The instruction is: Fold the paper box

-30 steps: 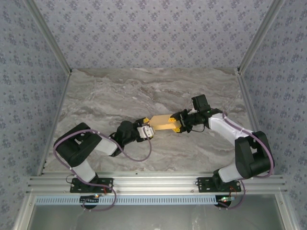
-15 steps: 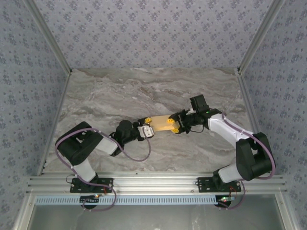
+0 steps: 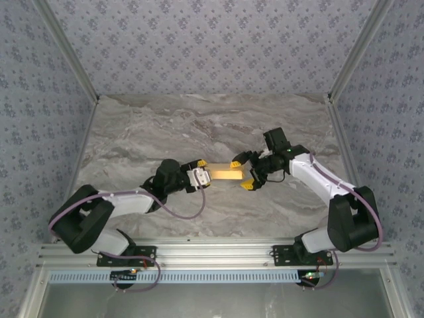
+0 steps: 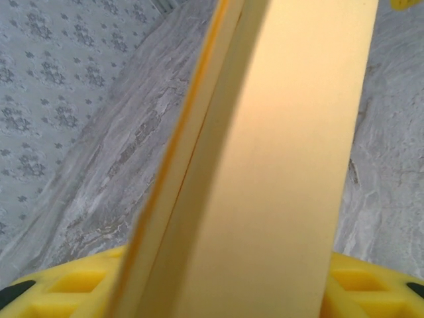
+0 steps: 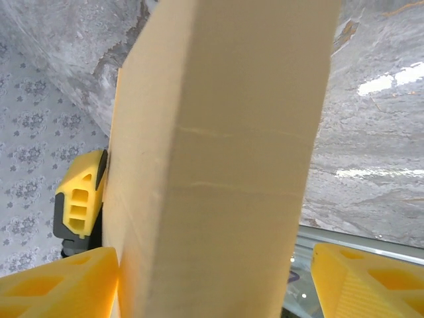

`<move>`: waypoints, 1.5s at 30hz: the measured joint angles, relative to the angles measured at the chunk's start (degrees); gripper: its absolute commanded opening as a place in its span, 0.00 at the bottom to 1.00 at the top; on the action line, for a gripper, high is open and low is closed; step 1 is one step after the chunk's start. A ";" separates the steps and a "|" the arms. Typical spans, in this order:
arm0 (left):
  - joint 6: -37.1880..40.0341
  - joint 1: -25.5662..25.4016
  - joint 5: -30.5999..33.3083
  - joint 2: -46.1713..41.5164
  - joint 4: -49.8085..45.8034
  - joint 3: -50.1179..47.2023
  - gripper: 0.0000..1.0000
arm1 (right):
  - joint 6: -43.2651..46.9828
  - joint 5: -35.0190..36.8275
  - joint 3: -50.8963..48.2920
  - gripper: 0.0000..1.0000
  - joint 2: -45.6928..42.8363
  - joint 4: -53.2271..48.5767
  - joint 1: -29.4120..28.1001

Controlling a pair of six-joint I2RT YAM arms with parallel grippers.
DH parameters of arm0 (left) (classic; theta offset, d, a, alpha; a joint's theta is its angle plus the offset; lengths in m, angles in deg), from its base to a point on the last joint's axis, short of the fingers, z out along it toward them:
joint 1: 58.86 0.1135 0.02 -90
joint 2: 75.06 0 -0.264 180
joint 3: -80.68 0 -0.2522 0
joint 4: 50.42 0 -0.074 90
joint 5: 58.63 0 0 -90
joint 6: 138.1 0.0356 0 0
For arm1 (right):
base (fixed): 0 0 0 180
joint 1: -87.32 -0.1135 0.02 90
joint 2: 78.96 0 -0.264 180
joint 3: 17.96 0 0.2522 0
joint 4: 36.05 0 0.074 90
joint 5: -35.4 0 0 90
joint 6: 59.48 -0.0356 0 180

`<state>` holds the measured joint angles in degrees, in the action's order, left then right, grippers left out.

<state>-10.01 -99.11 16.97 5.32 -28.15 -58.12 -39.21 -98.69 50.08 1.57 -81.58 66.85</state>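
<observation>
The left gripper pinches the left end of the paper box, a single long, flat-sided block of smooth, matte yellow-orange card. At the box's right end the right gripper stands spread, its two yellow moulded-plastic fingertips flanking that end. Beneath the box lies the glossy, grey-veined marble table.

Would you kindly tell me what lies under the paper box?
Marble table shows around the paper box; the patch directly beneath is covered, so contact cannot be judged.
</observation>
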 measured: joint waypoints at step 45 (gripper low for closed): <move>-4.52 3.19 -5.35 1.05 -49.03 16.87 0.55 | 18.38 6.86 21.27 0.58 16.26 -13.11 -4.20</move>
<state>-14.54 -95.92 11.62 6.37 -77.18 -41.24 -20.83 -91.83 71.35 17.83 -94.69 62.66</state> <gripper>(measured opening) 0.551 0.603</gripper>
